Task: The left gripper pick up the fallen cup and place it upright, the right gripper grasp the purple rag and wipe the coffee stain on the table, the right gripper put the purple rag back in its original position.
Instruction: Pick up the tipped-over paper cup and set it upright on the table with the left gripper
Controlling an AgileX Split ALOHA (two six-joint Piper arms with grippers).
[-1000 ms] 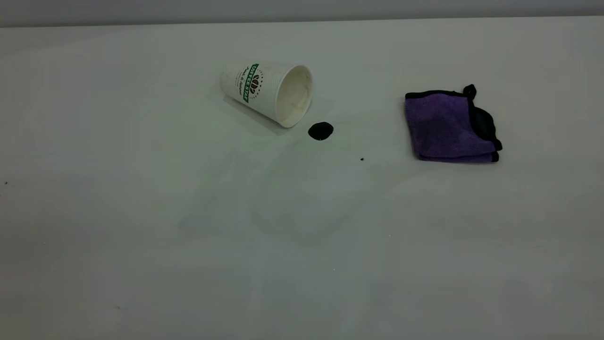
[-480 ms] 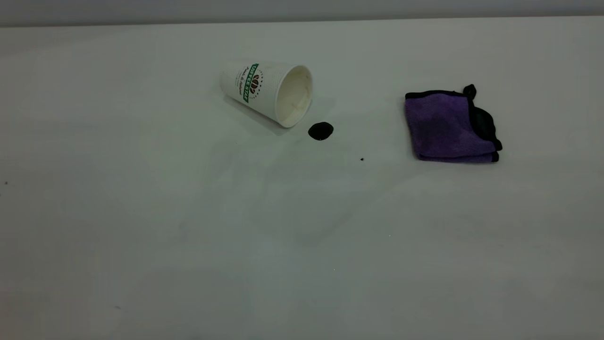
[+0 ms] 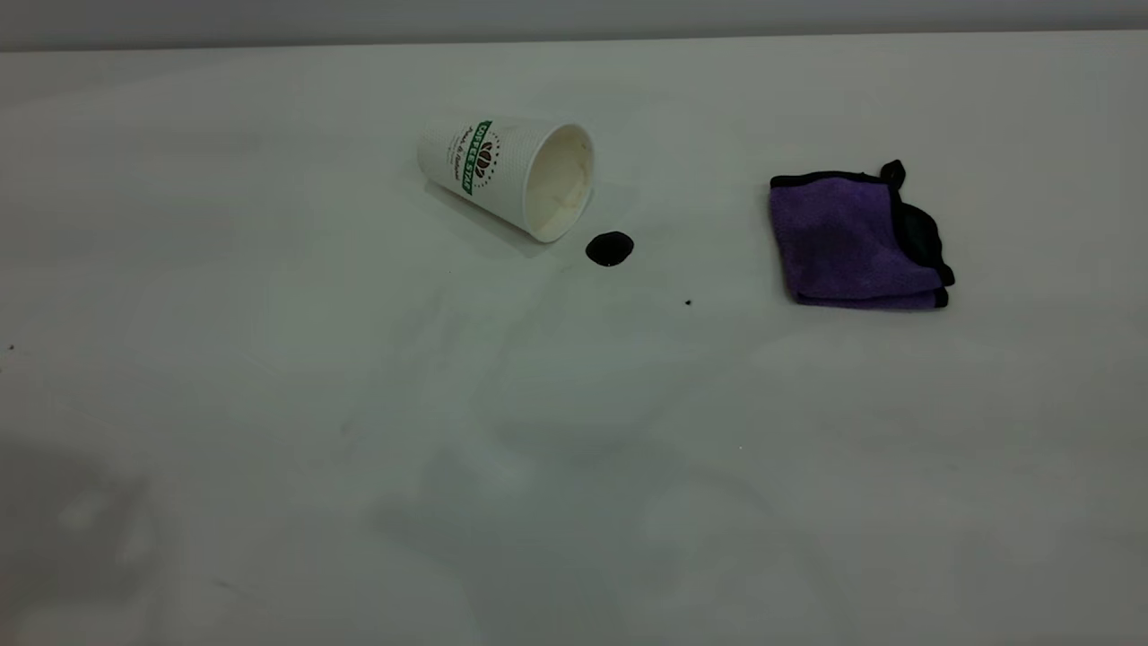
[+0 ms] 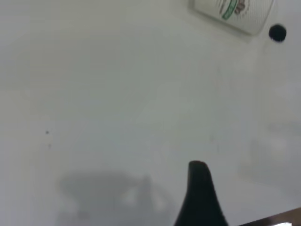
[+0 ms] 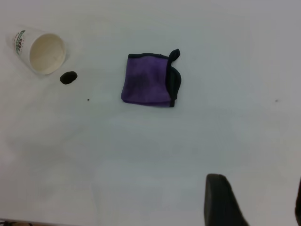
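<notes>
The table (image 3: 269,404) is one big plain white top, and nearly all of it is bare, so I'd say there's loads of room to swing in from the lower half of the exterior frame. Its far edge runs along the top.

The purple rag (image 3: 852,240) lies folded at right of centre, well apart from everything else. It looks soft and fluffy, so probably light and floppy; I'd pinch down on the doubled fold or the black edging rather than try to scoop it.

The fallen cup (image 3: 505,172) lies on its side at upper centre, mouth facing lower right. Ribbed paper, so likely featherweight, easy to crush, and inclined to roll. I'd grab across the wall near the middle, gently.

The coffee stain (image 3: 610,248) is a glossy black blot just beside the cup's rim, with a tiny black speck (image 3: 688,302) farther toward the lower right.

Neither arm shows in the exterior view. The right gripper (image 5: 256,202) is partly open in its own camera, high above the table. Only one dark finger of the left gripper (image 4: 200,193) shows, but it's spread wide.
</notes>
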